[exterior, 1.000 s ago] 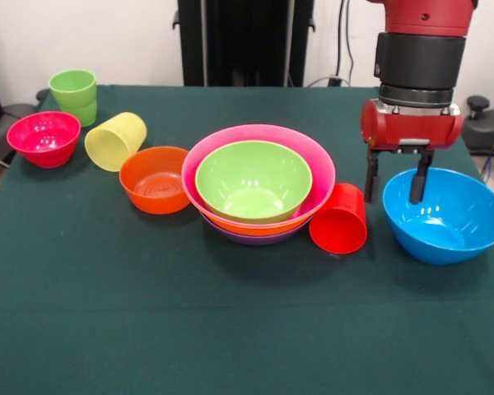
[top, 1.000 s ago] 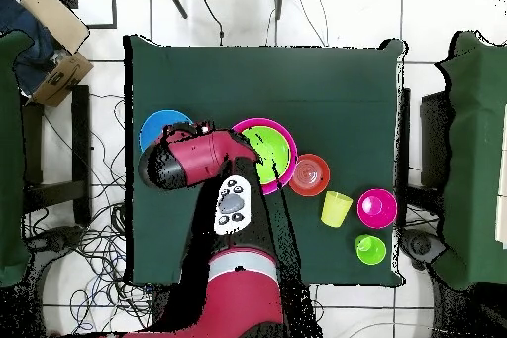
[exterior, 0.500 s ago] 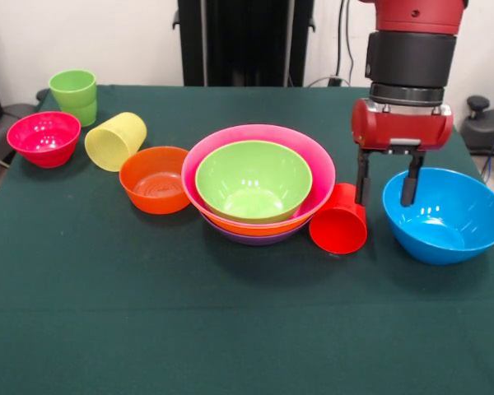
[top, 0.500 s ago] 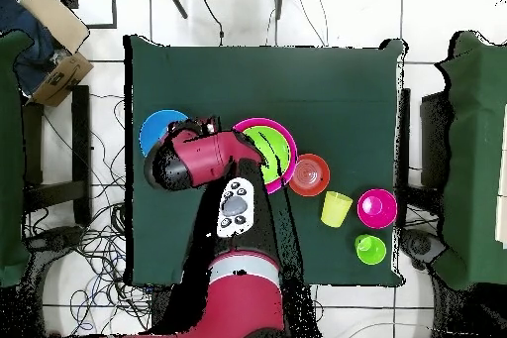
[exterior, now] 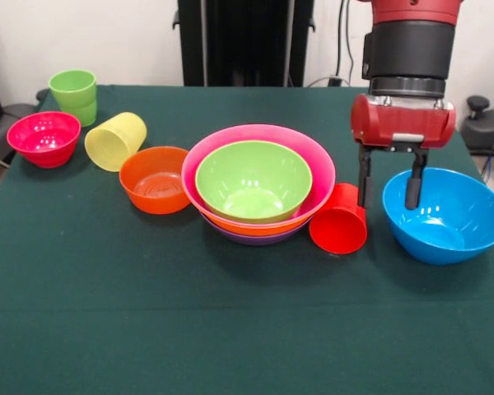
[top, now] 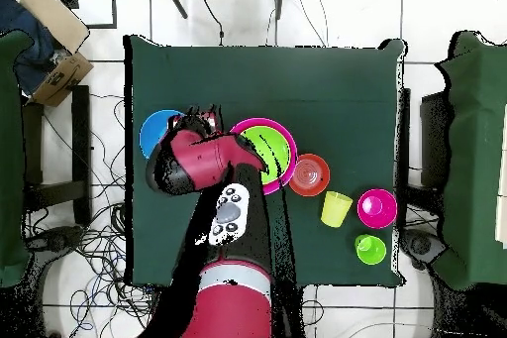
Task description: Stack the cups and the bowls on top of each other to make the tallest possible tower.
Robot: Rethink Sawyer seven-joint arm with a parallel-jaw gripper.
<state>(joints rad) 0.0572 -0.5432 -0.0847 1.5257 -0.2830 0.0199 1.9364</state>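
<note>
In the front view, the red cup (exterior: 338, 220) lies on its side right of centre, touching the tower (exterior: 258, 183), a nest of purple, orange and pink bowls with the lime-green bowl (exterior: 253, 179) innermost. The blue bowl (exterior: 445, 214) sits at the right. The gripper (exterior: 389, 196) hangs with fingers spread and empty, one finger beside the red cup, the other over the blue bowl's rim. Left of the tower stands the small orange bowl (exterior: 154, 178). Farther, upper left: the tipped yellow cup (exterior: 115, 141), the magenta bowl (exterior: 44, 138), then the upright green cup (exterior: 74, 95), all on the green table (exterior: 230, 329).
</note>
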